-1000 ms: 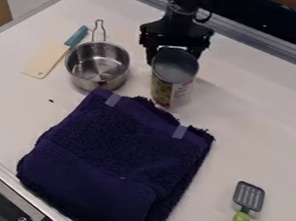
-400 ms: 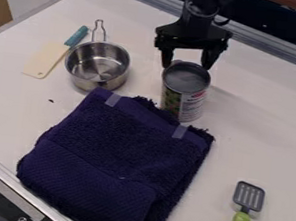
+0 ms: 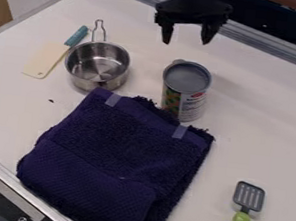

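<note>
The gripper (image 3: 185, 40), fingers spread wide and holding nothing, hangs beyond an upright tin can (image 3: 185, 92), which stands at the far edge of a folded towel (image 3: 114, 164). Left of the can, a steel saucepan (image 3: 97, 66) shows an empty interior.

Can (image 3: 185, 90) behind towel (image 3: 121, 165)

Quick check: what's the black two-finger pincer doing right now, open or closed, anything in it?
Black two-finger pincer: open, holding nothing, clear of the upright cylindrical metal can with a printed label.
</note>
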Robot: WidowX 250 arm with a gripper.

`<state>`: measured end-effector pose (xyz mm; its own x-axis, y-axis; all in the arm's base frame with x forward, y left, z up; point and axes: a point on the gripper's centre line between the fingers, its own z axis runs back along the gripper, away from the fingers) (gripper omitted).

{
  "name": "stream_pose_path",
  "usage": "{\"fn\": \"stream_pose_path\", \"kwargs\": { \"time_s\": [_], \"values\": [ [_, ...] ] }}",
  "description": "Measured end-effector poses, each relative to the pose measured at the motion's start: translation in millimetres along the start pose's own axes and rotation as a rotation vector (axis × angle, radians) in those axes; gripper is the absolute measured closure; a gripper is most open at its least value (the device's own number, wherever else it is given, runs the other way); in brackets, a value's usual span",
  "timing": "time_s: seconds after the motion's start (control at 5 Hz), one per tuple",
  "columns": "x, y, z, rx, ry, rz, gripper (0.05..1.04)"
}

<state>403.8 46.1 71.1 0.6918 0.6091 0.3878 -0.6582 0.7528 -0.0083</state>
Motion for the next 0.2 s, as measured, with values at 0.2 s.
{"fn": "stream_pose_path", "kwargs": {
  "time_s": [0.2],
  "values": [
    [24.6,20.8,1.7,0.008,-0.004,0.018,0.085]
  ]
}}
